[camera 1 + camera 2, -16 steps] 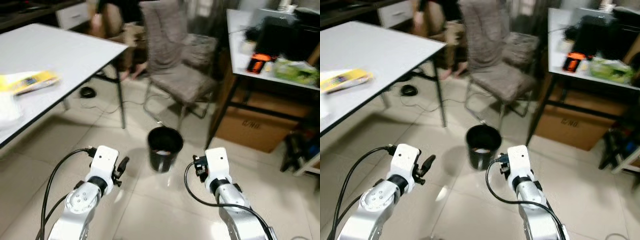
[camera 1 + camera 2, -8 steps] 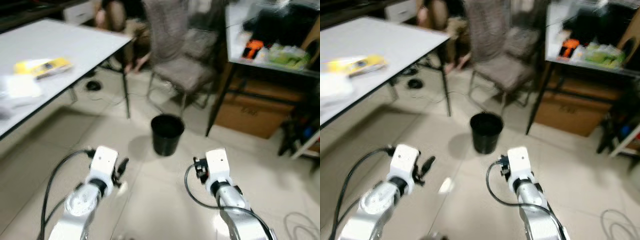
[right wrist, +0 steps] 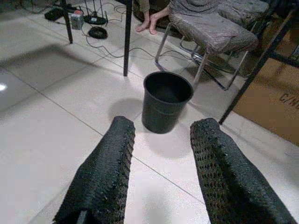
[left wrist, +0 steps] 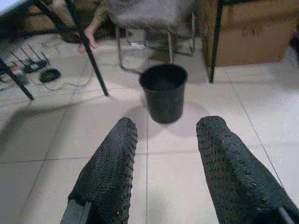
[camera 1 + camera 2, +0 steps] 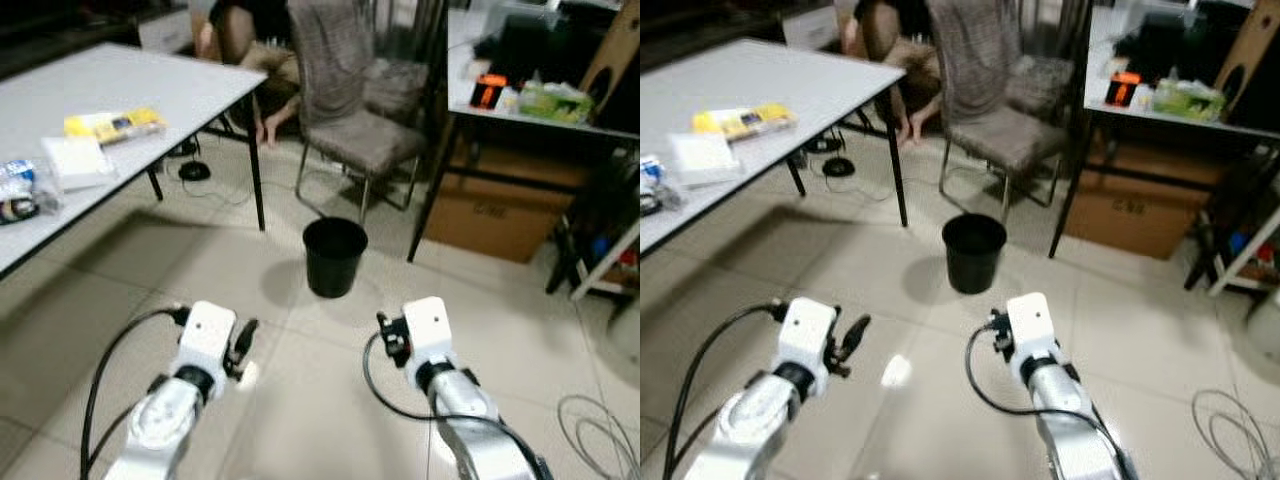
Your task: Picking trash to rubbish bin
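Note:
A black rubbish bin (image 5: 334, 255) stands upright on the tiled floor, between a table leg and a chair. On the white table (image 5: 150, 85) at the left lie a yellow packet (image 5: 113, 123), a white packet (image 5: 78, 160) and a crumpled wrapper (image 5: 14, 192). Both arms reach forward at about table-top height, short of the bin. My left gripper (image 4: 168, 128) is open with nothing between its fingers, and the bin (image 4: 163, 91) sits ahead of it. My right gripper (image 3: 163, 126) is open and empty too, facing the bin (image 3: 167, 100).
A grey padded chair (image 5: 355, 110) stands behind the bin. A person's bare feet (image 3: 152, 21) rest on the floor by it. At the right is a cluttered desk (image 5: 530, 105) with a cardboard box (image 5: 490, 215) under it. Cables (image 5: 600, 425) lie on the floor at the right.
The camera has pulled back and turned a little: the bin looks smaller and farther, and more of the left table shows. Both grippers stay open and empty.

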Motion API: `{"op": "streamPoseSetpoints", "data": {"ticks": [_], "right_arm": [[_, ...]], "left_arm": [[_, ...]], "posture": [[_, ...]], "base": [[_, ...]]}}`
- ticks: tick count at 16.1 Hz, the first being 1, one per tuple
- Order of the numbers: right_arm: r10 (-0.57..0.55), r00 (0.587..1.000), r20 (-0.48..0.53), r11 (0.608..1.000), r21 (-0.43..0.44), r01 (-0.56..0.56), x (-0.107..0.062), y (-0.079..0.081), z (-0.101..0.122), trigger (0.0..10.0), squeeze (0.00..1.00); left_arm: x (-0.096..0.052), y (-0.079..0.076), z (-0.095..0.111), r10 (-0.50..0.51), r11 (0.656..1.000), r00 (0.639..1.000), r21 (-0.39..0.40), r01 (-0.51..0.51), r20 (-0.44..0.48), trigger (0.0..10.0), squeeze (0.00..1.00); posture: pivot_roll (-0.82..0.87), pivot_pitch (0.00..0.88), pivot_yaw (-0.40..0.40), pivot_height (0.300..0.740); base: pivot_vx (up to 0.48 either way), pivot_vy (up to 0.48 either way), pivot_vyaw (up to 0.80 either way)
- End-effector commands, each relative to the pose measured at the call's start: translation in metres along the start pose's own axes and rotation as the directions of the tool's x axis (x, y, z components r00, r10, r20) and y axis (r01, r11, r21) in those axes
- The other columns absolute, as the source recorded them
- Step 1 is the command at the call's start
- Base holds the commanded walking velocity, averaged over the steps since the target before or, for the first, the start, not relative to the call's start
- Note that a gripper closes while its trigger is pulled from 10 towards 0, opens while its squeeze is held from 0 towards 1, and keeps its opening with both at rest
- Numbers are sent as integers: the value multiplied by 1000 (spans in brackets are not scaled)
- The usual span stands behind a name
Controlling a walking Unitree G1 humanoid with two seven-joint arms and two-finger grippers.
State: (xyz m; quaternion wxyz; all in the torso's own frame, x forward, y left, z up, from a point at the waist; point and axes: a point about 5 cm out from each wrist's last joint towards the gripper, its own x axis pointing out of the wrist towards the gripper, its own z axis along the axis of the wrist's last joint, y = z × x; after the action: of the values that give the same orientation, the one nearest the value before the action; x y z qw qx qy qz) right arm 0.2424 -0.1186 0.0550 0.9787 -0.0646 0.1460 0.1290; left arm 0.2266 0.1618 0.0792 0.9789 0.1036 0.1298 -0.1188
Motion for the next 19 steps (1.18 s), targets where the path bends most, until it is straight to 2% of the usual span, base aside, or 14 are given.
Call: {"op": "streamPoseSetpoints", "data": {"ticks": [1, 2, 4, 6, 9, 11, 13, 17, 18, 19], "right_arm": [[21, 999, 33, 1000, 4, -21, 1, 3, 8, 10000, 0], [31, 998, 60, 999, -19, -30, 3, 3, 14, 10000, 0], [47, 995, 87, 999, -13, -46, 5, 3, 21, 10000, 0], [118, 984, 134, 993, -30, -115, 6, 8, 32, 10000, 0], [203, 958, 203, 979, -51, -197, 8, 20, 48, 10000, 0], [202, 952, 230, 979, -48, -196, 9, 20, 56, 10000, 0], [202, 940, 274, 979, -45, -197, 10, 17, 69, 10000, 0], [221, 935, 279, 975, -54, -214, 11, 17, 71, 10000, 0], [231, 932, 280, 973, -67, -221, 13, 19, 72, 10000, 0], [226, 927, 300, 974, -66, -216, 15, 20, 77, 10000, 0]], "left_arm": [[-1, 8, 8, 57, 998, 997, 19, -58, 42, 10000, 0], [-1, 12, 13, 103, 995, 992, -4, -103, 73, 10000, 0], [-1, 15, 20, 140, 990, 984, -24, -138, 107, 10000, 0], [-4, 21, 26, 200, 979, 970, -52, -195, 139, 10000, 0], [-11, 33, 38, 262, 965, 948, -50, -257, 182, 10000, 0], [-11, 39, 46, 288, 958, 936, -58, -282, 200, 10000, 0], [-7, 45, 58, 295, 955, 927, -61, -289, 230, 10000, 0], [2, 47, 64, 275, 961, 931, -31, -275, 241, 10000, 0], [4, 51, 70, 269, 960, 927, 9, -281, 260, 10000, 0], [5, 55, 76, 278, 957, 921, 5, -290, 272, 10000, 0]], "posture": [[44, 0, -52, 740], [46, 0, -55, 740], [49, 0, -60, 740], [53, 0, -66, 740], [59, 0, -74, 740], [55, 0, -78, 740], [39, 0, -80, 740], [37, 0, -73, 740], [46, 0, -73, 740], [48, 0, -69, 740]], "base": [[0, 0, 800], [0, 0, 800], [0, 0, 800], [0, 0, 800], [299, 0, 800], [311, 0, 800], [339, 0, 800], [368, 0, 800], [371, 0, 800], [375, 0, 800]]}}
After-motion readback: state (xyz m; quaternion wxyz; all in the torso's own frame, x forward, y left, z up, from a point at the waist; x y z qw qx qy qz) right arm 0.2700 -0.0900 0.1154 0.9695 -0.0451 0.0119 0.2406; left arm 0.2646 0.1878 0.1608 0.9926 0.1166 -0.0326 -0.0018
